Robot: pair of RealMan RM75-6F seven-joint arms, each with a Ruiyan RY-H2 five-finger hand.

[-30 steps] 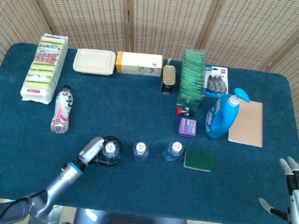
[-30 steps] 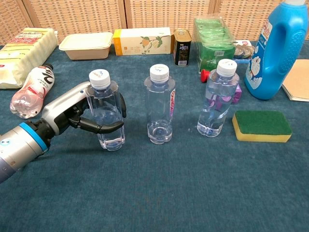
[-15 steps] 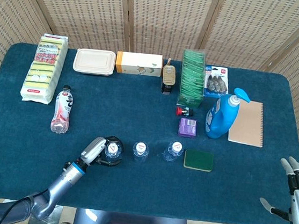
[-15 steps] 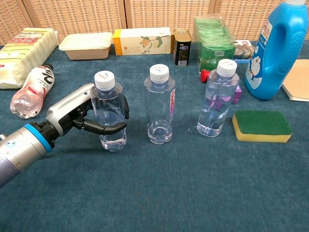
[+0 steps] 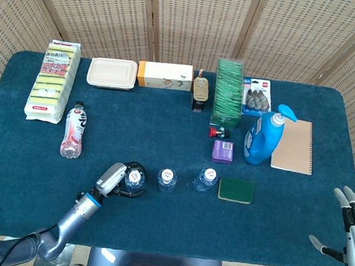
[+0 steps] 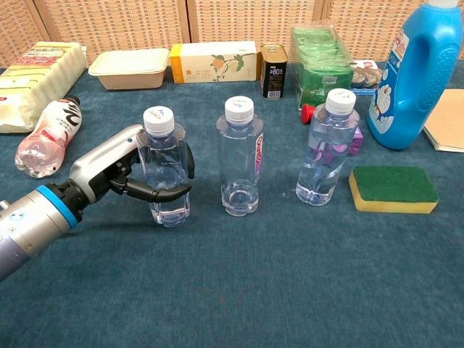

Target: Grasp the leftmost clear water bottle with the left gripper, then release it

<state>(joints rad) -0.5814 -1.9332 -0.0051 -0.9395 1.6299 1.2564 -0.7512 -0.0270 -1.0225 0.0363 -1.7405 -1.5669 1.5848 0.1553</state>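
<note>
Three clear water bottles stand upright in a row near the table's front. The leftmost bottle (image 6: 164, 168) (image 5: 134, 178) has a white cap and a little water at its bottom. My left hand (image 6: 127, 176) (image 5: 113, 180) grips it from its left side, fingers wrapped around its lower body. The middle bottle (image 6: 240, 157) and the right bottle (image 6: 326, 148) stand apart from the hand. My right hand (image 5: 350, 224) hangs open off the table's front right corner, holding nothing.
A pink-labelled bottle (image 6: 45, 135) lies left of the hand. A green sponge (image 6: 393, 188) and blue detergent jug (image 6: 417, 72) sit to the right. A food box (image 5: 112, 73), carton (image 5: 165, 76), tin (image 5: 199, 90) and green packets (image 5: 228, 92) line the back.
The left hand, gripping the leftmost bottle, has shifted it slightly to the right toward the middle bottle. The right hand has stayed put.
</note>
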